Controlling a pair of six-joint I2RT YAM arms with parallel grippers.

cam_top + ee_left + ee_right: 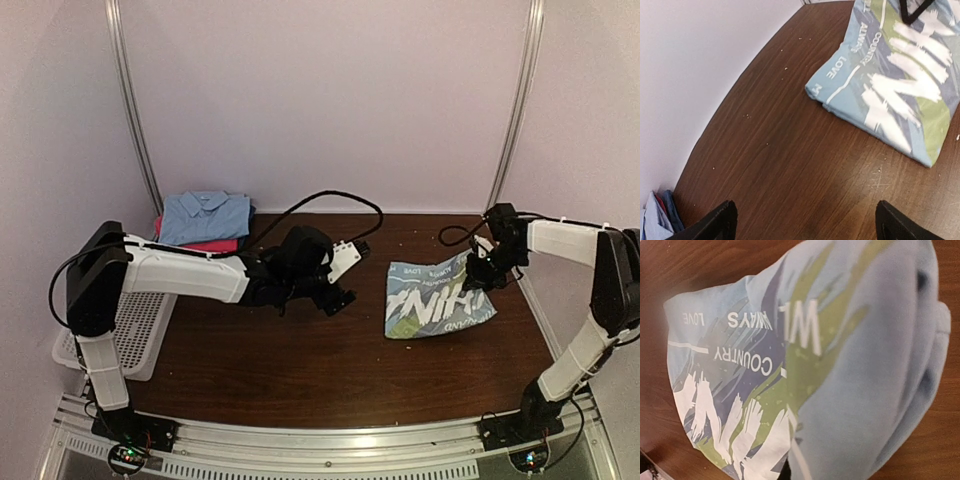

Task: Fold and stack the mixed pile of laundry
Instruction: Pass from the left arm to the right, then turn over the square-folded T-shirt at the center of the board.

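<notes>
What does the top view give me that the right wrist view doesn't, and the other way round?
Top only: the left claw open, the right claw shut on the printed shirt, the folded blue shirt on the magenta cloth, and the white basket. Right wrist only: the print's words COUNTRY and LOVE, readable close up. Both: the printed shirt and the brown table.

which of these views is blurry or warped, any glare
Top external: dim and soft, the rails splayed by the wide lens, no glare. Left wrist: the sharpest view, the shirt print is readable, and the table edge is curved by the lens. Right wrist: the shirt is too close, its right part out of focus, the print at left still readable.
</notes>
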